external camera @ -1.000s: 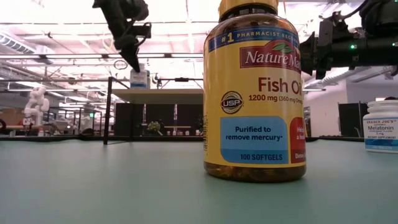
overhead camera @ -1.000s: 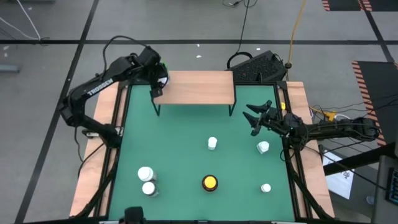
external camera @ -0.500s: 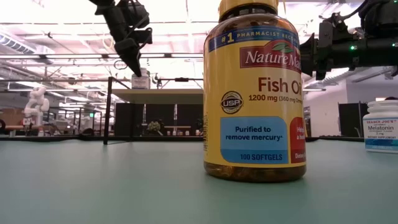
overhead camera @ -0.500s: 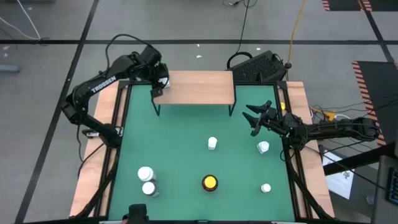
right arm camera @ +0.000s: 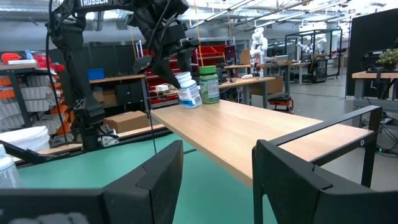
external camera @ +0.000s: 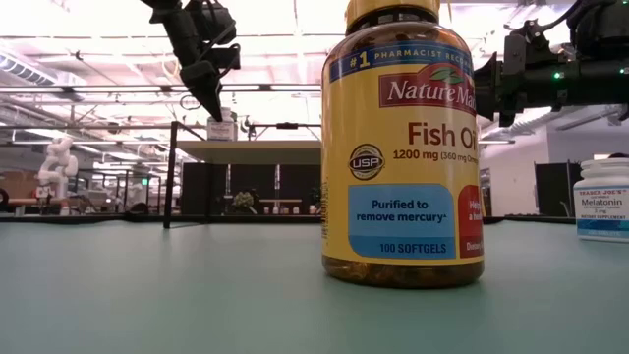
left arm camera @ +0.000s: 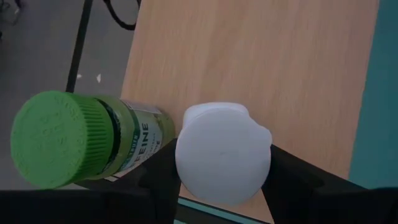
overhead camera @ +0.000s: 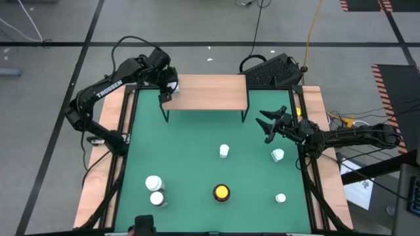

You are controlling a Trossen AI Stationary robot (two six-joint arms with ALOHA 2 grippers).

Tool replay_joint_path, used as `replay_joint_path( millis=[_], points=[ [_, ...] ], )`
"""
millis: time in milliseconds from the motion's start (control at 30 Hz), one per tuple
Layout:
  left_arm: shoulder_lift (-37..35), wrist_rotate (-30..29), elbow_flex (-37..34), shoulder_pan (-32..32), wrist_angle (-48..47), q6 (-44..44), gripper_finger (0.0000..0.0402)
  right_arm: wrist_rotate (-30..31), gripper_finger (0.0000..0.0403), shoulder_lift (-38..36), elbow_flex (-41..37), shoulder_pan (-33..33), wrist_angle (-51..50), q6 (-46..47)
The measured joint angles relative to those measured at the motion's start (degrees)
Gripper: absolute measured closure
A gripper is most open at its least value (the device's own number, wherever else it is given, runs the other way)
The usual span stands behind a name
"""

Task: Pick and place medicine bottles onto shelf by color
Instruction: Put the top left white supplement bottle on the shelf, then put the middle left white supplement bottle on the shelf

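At the shelf's (overhead camera: 205, 92) left end, the left gripper (overhead camera: 169, 86) has its fingers around a white-capped bottle (left arm camera: 222, 152), tilted, just beside a green-capped bottle (left arm camera: 74, 140) on the shelf. The right gripper (overhead camera: 270, 122) hovers open off the shelf's right end. Six more bottles, one of them the amber fish-oil bottle (overhead camera: 222, 193), stand on the tabletop (overhead camera: 190, 157) in front of the shelf.

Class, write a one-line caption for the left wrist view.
Left gripper at a white-capped bottle beside a green-capped bottle on the wooden shelf.
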Motion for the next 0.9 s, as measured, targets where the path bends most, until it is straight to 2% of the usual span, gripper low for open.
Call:
replay_joint_path(
  millis=[200,300,600,900],
  points=[
    [0.0,-1.0,0.0,0.0,-0.5,-0.8,0.0151,0.0,0.0204,0.0,0.0,0.0,0.0,0.2],
    [0.0,-3.0,0.0,0.0,-0.3,-1.2,0.0138,0.0,0.0204,0.0,0.0,0.0,0.0,0.2],
    [-3.5,-6.2,0.0,-1.2,-0.3,-0.7,0.0173,0.0,0.0204,0.0,0.0,0.0,0.4,0.7],
    [-9.1,-7.5,0.0,-3.2,-1.8,-3.4,0.0176,0.0,0.0204,0.0,0.0,0.0,1.1,0.8]
  ],
)
